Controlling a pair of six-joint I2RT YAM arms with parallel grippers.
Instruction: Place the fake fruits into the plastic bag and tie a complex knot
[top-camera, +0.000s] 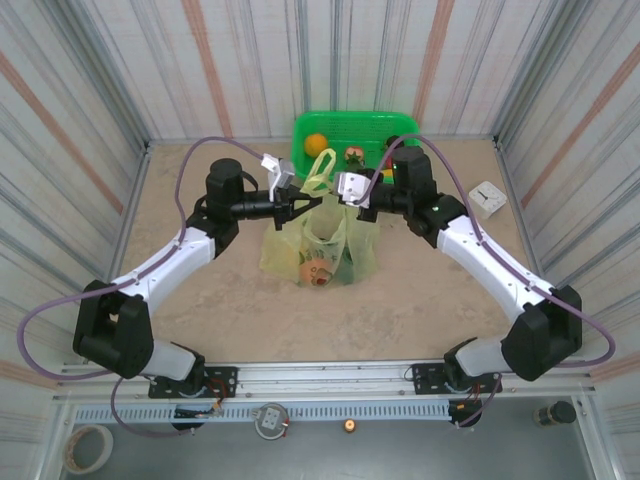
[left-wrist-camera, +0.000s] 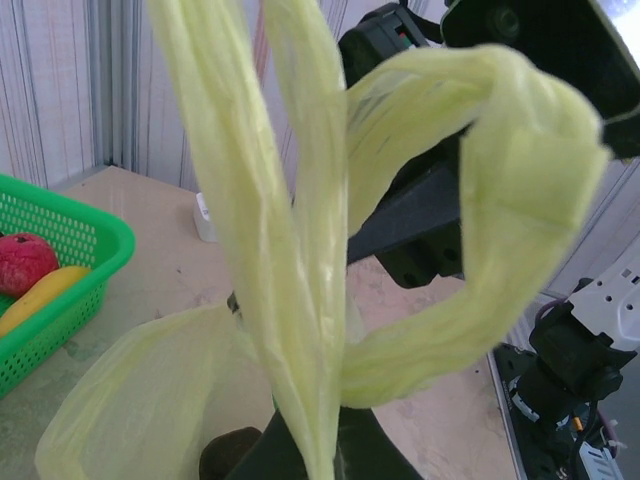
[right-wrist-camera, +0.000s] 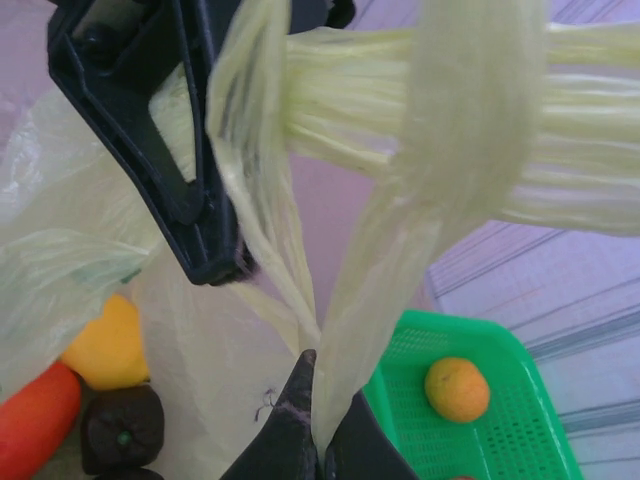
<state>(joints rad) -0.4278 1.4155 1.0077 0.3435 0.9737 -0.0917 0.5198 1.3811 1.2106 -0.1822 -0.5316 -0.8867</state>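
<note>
On the sandy worktop (top-camera: 430, 290), the yellow-green plastic bag (top-camera: 320, 240) stands at centre between the two arms, just in front of a green basket (top-camera: 350, 125), with its loop handles raised and crossed. The left claw (top-camera: 303, 206) and the right claw (top-camera: 352, 204) are each clamped shut on a twisted handle strand. Fake fruits (top-camera: 318, 270) show through the bag's wall. An orange (top-camera: 316, 143) lies in the basket.

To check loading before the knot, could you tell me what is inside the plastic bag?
Through the plastic bag show an orange fruit, a yellow fruit, a dark green fruit and another dark fruit; its crumpled plastic hides whatever else is inside.
</note>
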